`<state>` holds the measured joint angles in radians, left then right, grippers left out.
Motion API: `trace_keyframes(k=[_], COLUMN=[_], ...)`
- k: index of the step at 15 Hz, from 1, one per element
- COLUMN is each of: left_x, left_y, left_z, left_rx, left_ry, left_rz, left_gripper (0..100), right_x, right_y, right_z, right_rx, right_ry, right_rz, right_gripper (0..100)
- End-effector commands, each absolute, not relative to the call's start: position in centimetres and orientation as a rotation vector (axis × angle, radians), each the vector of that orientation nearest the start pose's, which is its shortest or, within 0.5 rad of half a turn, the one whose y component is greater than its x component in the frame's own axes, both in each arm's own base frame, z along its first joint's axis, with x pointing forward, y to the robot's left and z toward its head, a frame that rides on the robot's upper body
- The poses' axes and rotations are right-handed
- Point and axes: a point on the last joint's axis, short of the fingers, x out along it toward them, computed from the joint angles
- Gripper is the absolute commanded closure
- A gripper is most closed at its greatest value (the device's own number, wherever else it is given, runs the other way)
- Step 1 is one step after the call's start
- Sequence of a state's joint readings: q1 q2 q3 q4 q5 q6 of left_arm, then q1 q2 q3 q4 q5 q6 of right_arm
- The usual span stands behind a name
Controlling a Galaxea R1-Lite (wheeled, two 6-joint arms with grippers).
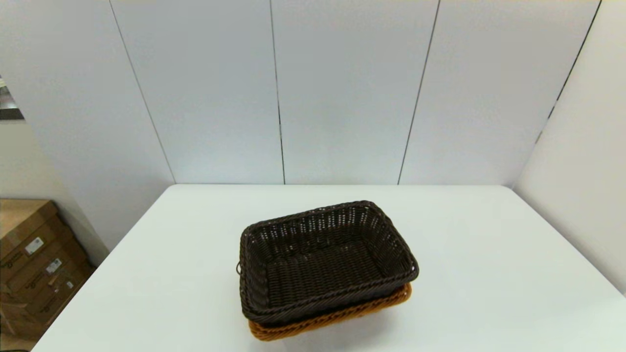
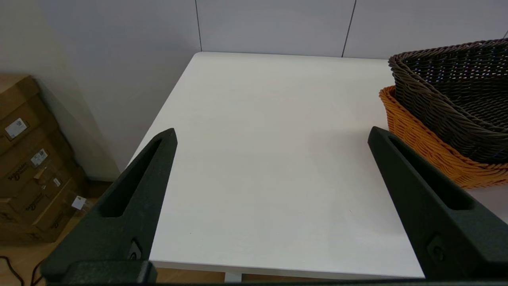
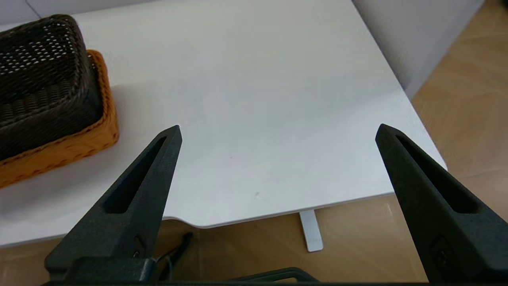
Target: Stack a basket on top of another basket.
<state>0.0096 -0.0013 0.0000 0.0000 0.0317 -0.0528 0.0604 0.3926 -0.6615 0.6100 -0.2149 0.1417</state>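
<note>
The dark brown basket (image 1: 323, 261) sits nested inside the orange-tan basket (image 1: 337, 319) near the table's front middle; only the tan rim shows beneath it. A small ring hangs at the dark basket's left end. Both arms are out of the head view. My left gripper (image 2: 272, 135) hovers open over the table's front left, with the dark basket (image 2: 456, 91) on the tan basket (image 2: 428, 155) off to its side. My right gripper (image 3: 278, 131) hovers open over the front right edge, the dark basket (image 3: 39, 79) and tan basket (image 3: 67, 147) apart from it. Neither holds anything.
The white table (image 1: 489, 244) is backed by grey wall panels, with a side wall on the right. Cardboard boxes (image 1: 34, 264) stand on the floor left of the table. A table leg (image 3: 311, 230) and wooden floor show below the front right edge.
</note>
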Motion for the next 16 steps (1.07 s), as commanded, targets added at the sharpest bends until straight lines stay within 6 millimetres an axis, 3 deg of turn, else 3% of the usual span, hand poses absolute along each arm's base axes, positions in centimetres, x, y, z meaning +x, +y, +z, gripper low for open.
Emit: trace_keyframes(k=[1,10,14,16], left_x=[-2.3,-2.3,-2.3,-2.3], left_y=[0.1,0.0,0.1,0.0], left_z=[7.5,7.5,7.5,7.5], left_rx=[-0.054,-0.057,-0.058,-0.057], left_ry=[-0.001,-0.001,-0.001,-0.001], left_rz=[0.041,0.043,0.041,0.043], left_gripper=[0,0,0,0], right_x=[-4.6,-6.1,-7.3,-6.7], right_y=[-0.6,-0.3,-0.2,-0.1], right_z=[18.0,15.6,12.1,11.7], right_rx=[0.104,0.121,0.069,0.031], right_ry=[0.294,0.272,0.201,0.19], right_rz=[-0.212,-0.194,-0.121,-0.075], right_gripper=[0,0,0,0])
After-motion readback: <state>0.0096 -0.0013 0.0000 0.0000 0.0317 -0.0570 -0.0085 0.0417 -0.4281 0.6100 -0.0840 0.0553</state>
